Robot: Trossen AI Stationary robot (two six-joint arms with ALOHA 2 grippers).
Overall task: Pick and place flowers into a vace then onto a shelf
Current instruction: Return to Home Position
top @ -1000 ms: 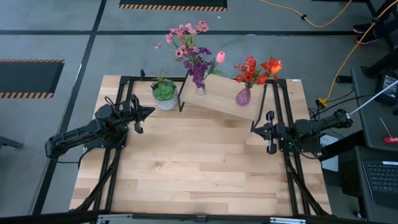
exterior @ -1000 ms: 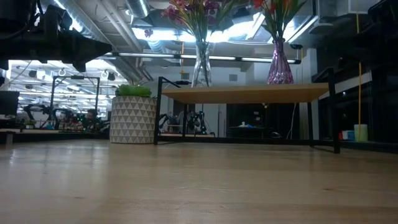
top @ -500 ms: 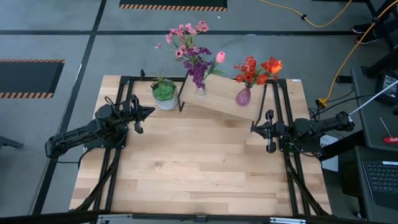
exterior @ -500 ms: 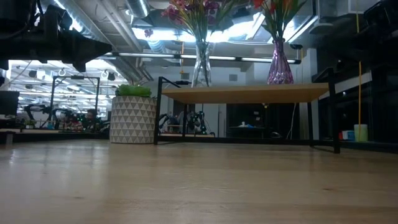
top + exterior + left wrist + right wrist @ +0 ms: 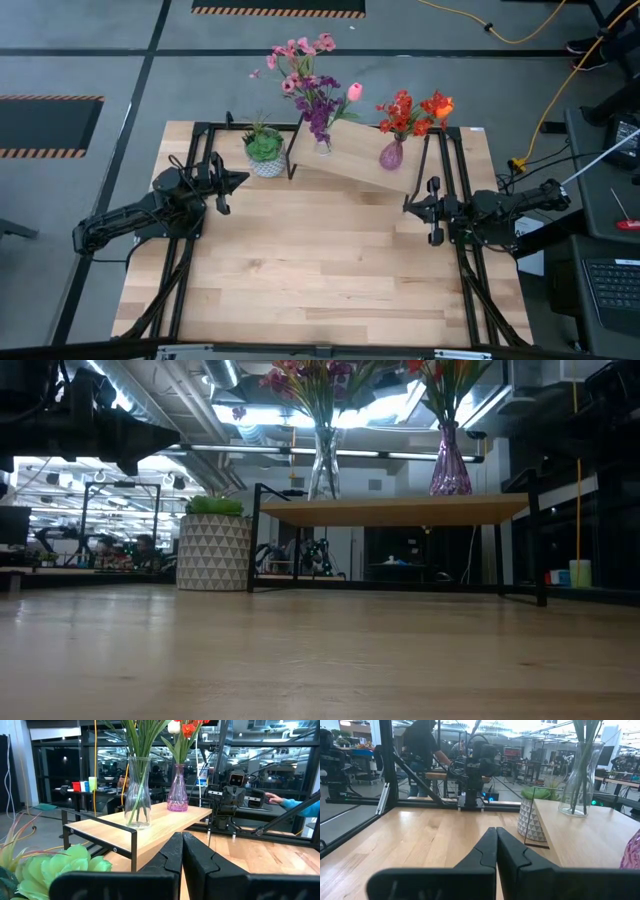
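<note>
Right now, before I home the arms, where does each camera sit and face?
High: overhead, straight down on the table and shelf; left gripper and right gripper show.
Low: tabletop height, facing the shelf's front; dark arm part shows upper left.
Left wrist: behind its shut fingers, facing the shelf and right arm.
Right wrist: behind its shut fingers, facing the white pot and left arm.
Shared: both wrist views show the transparent vase.

two vases [image 5: 391,155] holding flowers [image 5: 305,75] stand on the shelf [image 5: 352,163], potted plant [image 5: 265,150] just left.
</note>
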